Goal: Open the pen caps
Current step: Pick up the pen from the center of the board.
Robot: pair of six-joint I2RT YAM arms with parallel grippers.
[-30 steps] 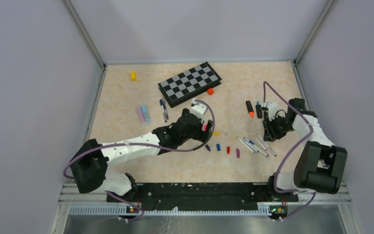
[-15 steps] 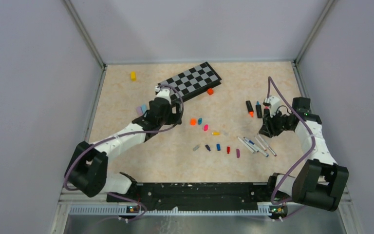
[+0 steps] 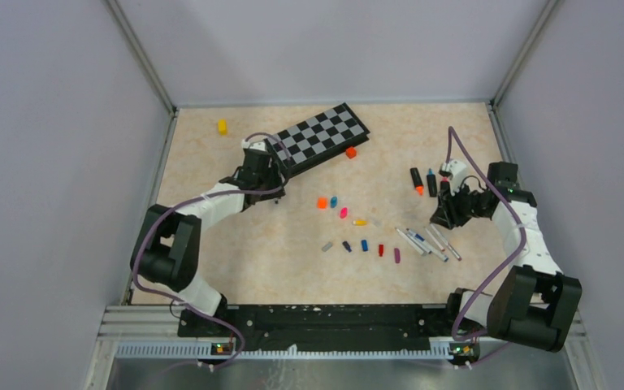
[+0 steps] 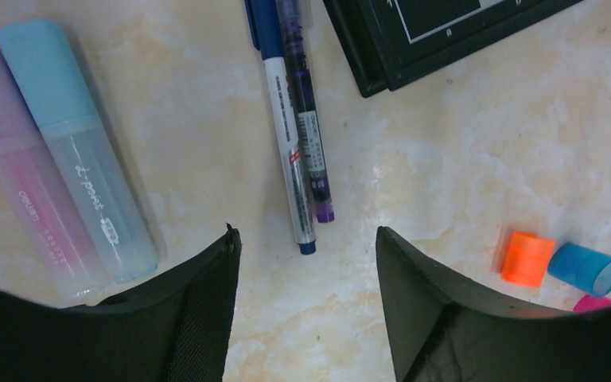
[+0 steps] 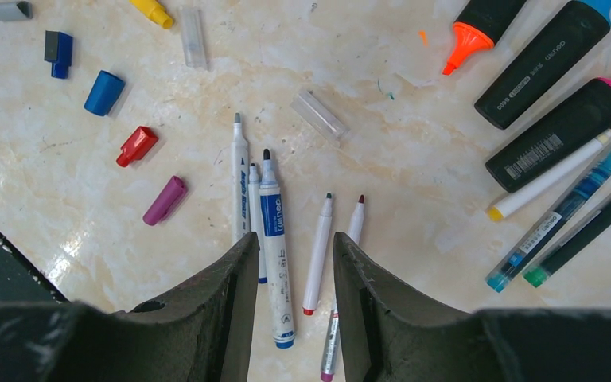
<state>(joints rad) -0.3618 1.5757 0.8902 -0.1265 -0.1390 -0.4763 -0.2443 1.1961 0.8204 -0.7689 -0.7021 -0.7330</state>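
Found the left fingers (image 4: 199, 318) apart and empty, poised just short of the near ends of a blue-capped white pen (image 4: 285, 159) and a slim purple pen (image 4: 310, 135). Found both lying side by side with caps on.

Noted the shift from the middle of the beige marbled counter (image 3: 292, 268) to this far-left spot beside the black-and-grey chessboard (image 3: 317, 138).

Recorded a small orange cap (image 4: 527, 258), a blue cap (image 4: 587, 269) and a pink cap (image 4: 597, 302) lying loose to the right.

Found the right fingers (image 5: 215, 318) partly open, gripping nothing, raised a little over the uncapped white pens (image 5: 274, 231).

Judged the next uncapping begun. Noted two pastel highlighters (image 4: 71, 159) at left, caps on.
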